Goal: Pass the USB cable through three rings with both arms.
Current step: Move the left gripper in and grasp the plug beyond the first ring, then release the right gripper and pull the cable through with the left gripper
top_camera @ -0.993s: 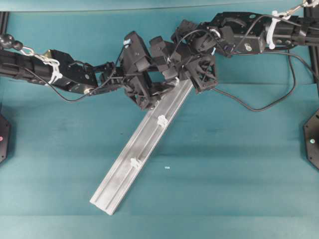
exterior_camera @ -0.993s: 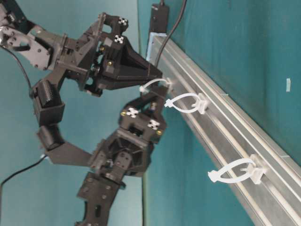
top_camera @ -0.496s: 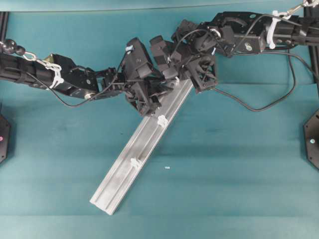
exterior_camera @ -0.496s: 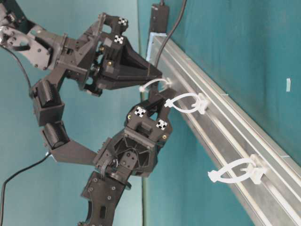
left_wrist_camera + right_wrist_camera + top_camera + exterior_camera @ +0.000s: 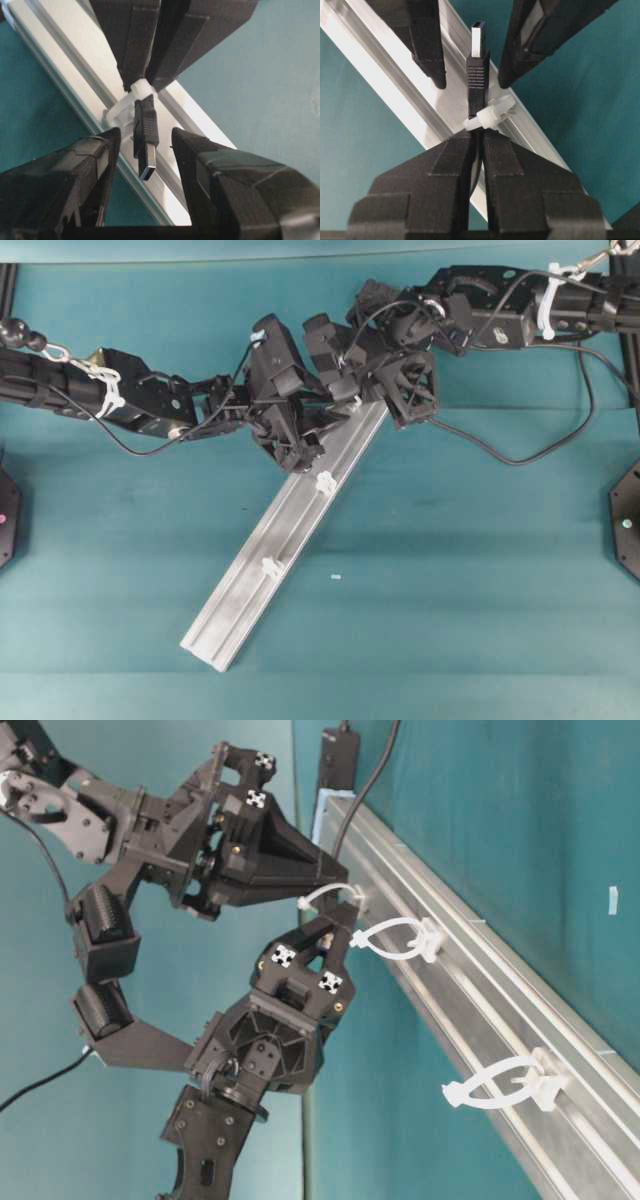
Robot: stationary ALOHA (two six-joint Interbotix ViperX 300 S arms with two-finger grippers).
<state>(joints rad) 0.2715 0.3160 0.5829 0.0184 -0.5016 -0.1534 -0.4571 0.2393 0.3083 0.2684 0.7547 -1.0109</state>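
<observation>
Both black jointed arms meet at the top end of the long silver aluminium rail (image 5: 285,535), which lies diagonally on the teal counter (image 5: 480,570). The right end effector (image 5: 479,142) has its black fingers pressed together, clamped on the dark grey USB cable (image 5: 476,82) just behind its plug. The plug pokes through the first small white translucent plastic ring (image 5: 487,116), metal tip out on the far side. From the left wrist view, that same plug (image 5: 145,137) hangs between the two black fingers of the left end effector (image 5: 145,150), which stand apart on either side of it, close but not touching. The first ring (image 5: 134,100) sits right at the tips of the right arm's fingers there.

Down the rail, the second white ring (image 5: 325,481) and the third (image 5: 270,566) stand alone, nothing in them. From table level the second ring (image 5: 395,938) is just beside the left end effector (image 5: 322,942), the third (image 5: 500,1085) well apart.
</observation>
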